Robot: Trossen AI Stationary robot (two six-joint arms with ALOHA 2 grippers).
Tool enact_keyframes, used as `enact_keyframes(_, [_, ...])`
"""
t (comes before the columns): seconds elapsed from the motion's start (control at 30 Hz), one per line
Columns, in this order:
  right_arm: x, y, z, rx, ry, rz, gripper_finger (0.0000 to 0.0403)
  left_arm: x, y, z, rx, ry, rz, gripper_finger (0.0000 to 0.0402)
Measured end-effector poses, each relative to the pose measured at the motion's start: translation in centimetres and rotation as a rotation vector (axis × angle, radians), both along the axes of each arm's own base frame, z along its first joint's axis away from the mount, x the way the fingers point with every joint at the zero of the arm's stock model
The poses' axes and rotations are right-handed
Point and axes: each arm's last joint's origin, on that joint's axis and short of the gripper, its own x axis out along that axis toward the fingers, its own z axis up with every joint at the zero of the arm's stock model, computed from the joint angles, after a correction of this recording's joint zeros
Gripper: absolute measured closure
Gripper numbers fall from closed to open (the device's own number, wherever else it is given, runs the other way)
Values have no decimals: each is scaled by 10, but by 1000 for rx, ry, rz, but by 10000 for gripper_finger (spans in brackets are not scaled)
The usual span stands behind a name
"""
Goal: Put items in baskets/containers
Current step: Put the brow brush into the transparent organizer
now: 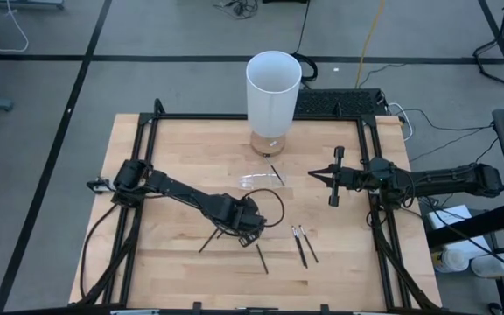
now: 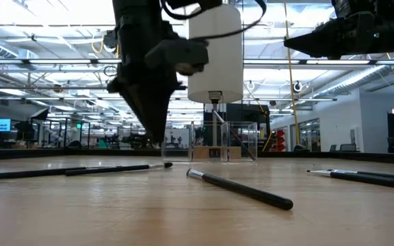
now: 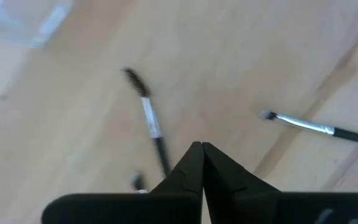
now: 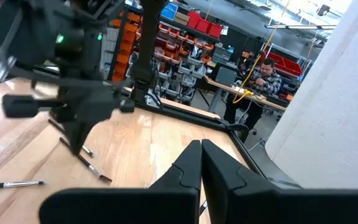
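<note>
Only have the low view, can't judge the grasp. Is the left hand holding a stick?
Observer: No. The left wrist view shows the left hand shut on nothing; a stick lies just ahead of it on the table.
Operator: Where's the container from there?
Observer: In the high view the clear container sits apart from that hand, toward the white cylinder.
Operator: Right arm?
Observer: The right hand is shut and empty, right of the container.
</note>
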Motion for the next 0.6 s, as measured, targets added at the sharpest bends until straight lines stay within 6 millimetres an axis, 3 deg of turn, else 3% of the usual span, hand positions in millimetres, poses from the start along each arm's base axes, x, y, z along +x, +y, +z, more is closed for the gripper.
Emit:
enact_keyframes(0.17, [0, 0, 0, 0, -4, 0, 403, -1, 10, 3, -31, 23, 30, 360])
enact_keyframes(0.43, [0, 0, 0, 0, -1, 0, 403, 0, 16, -18, -55, 130, 31, 256])
enact_keyframes(0.6, [0, 0, 0, 0, 3, 0, 403, 2, 21, -24, -56, 152, 39, 229])
